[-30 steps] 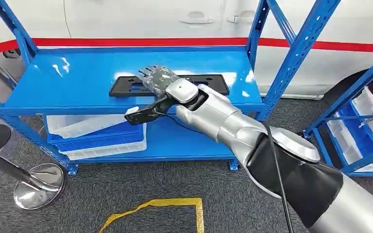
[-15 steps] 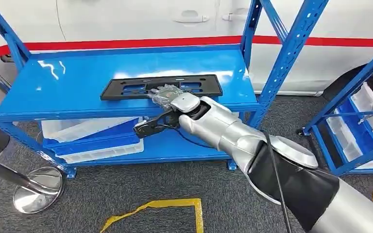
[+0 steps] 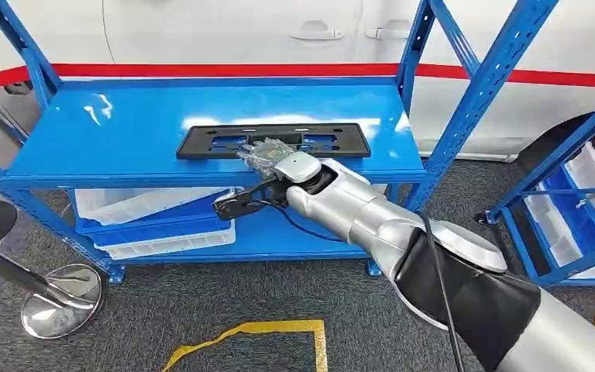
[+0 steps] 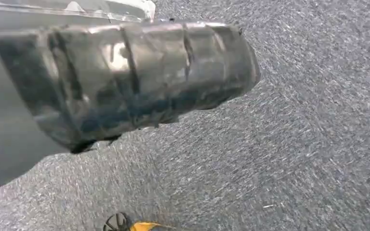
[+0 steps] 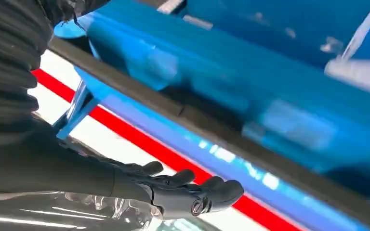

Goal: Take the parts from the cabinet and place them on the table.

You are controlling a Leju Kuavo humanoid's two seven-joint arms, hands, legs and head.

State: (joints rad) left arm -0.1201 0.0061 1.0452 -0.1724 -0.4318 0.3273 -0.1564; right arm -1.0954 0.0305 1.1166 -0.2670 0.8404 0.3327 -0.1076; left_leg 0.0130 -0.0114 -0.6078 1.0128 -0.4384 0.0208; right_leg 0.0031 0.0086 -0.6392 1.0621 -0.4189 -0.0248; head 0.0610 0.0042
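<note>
A flat black plastic part [image 3: 333, 139] lies along the front of the blue cabinet's upper shelf [image 3: 124, 132]. My right hand [image 3: 267, 153] rests on the middle of the part's near edge, fingers stretched flat over it and nothing gripped. A dark piece at the wrist hangs below the shelf's front lip. In the right wrist view the dark fingers [image 5: 192, 192] lie spread beside the part's long black edge [image 5: 212, 125]. The left wrist view shows my left hand [image 4: 125, 77] as a grey ribbed shape over grey carpet; its fingers are hidden.
White and blue bins [image 3: 155, 217] sit on the lower shelf. Blue uprights [image 3: 476, 93] frame the shelf on the right. A second rack with bins [image 3: 581, 201] stands at the far right. A chrome stanchion base [image 3: 62, 298] and yellow floor tape [image 3: 248, 329] lie in front.
My right hand has drawn back from over the part's middle to its near edge and sits lower. The picture shifted slightly; the part stays on the shelf.
</note>
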